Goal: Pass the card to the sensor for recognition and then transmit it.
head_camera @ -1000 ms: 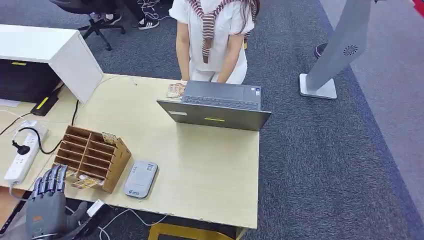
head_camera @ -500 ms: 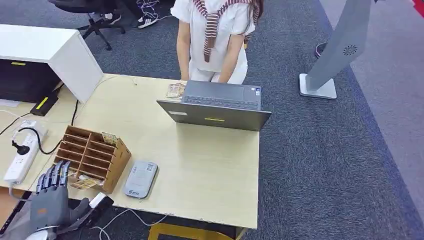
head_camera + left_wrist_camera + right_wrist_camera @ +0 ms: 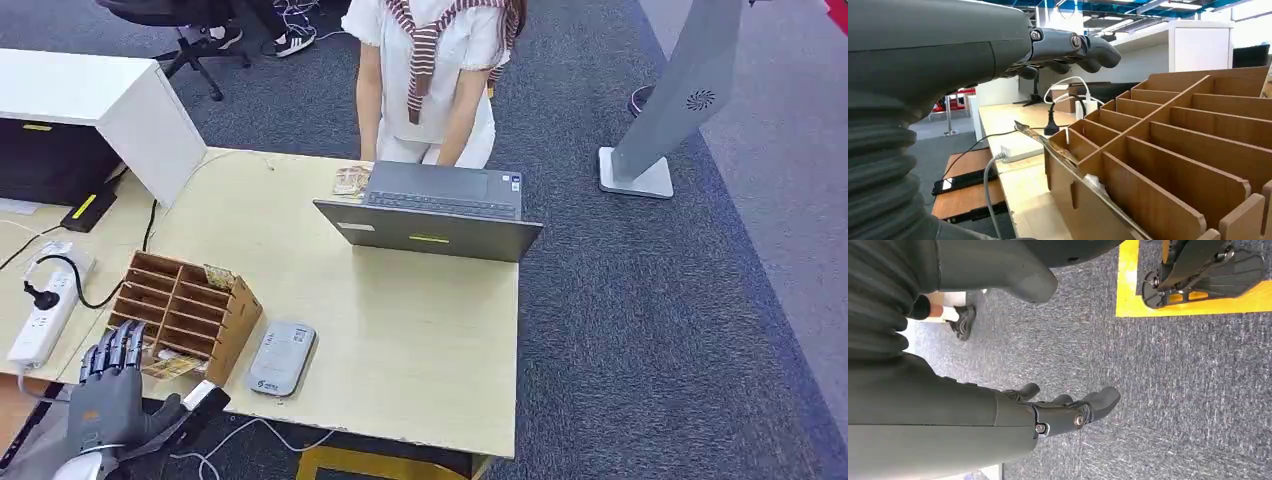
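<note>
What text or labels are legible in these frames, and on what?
None can be read.
Card reader: small dark logo near its front edge, too small to read.
Laptop: white sticker and yellow label on the lid, blurred.
Laptop palm rest: small blue sticker, unreadable.
Grey stand: a round swirl emblem, no words.
Black box under the white cabinet: yellow label, unreadable.
Cards in the wooden organizer: printed faces, too small.

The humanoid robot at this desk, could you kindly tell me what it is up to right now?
The robot's left hand hovers, open and empty, at the near end of the wooden card organiser, where a card lies. The grey card sensor sits beside the organiser, untouched. The right hand hangs open over the carpet. A person stands behind the laptop across the table.
</note>
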